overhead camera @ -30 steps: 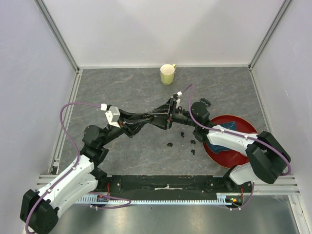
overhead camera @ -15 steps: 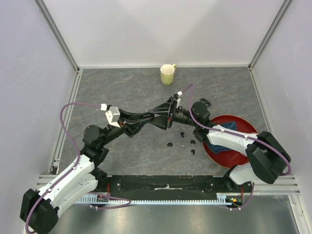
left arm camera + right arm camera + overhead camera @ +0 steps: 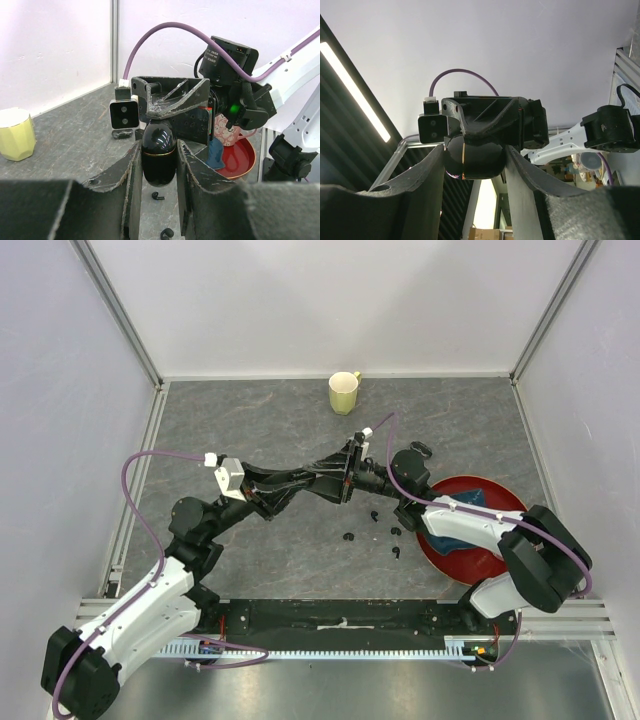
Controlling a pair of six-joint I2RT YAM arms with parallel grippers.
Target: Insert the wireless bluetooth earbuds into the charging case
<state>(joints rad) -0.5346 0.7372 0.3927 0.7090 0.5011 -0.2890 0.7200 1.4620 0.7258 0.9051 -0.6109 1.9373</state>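
Cabling in purple [image 3: 132,495] is looping beside the left arm [image 3: 150,605], which is reaching from the near left corner toward the middle of the grey table [image 3: 250,430]. The left gripper [image 3: 158,145] is clamping tight on the charging case [image 3: 159,160]. In the left wrist view both of its fingers are pressing the sides of the glossy black pod, which is standing upright between them, lifted clear of the tabletop.

At the far edge the yellow-green mug [image 3: 344,392] is standing upright, well apart from both arms. Just nearer than the meeting grippers, the wireless bluetooth earbuds [image 3: 374,516] are lying loose on the table. They are four small black hooks scattered between the middle and the plate, all apart from the case.

The right gripper [image 3: 474,148] is facing the left one head-on, with its jaws standing partly apart and gripping the other end of the case. In the right wrist view the pod is filling the gap between the two fingers and touching both. A small black looped thing [image 3: 420,450] is lying just beyond the right wrist; what it is I cannot tell. The red plate [image 3: 470,565] is sitting near the right side with something blue [image 3: 475,498] on it, and the right arm [image 3: 540,560] is crossing above it.
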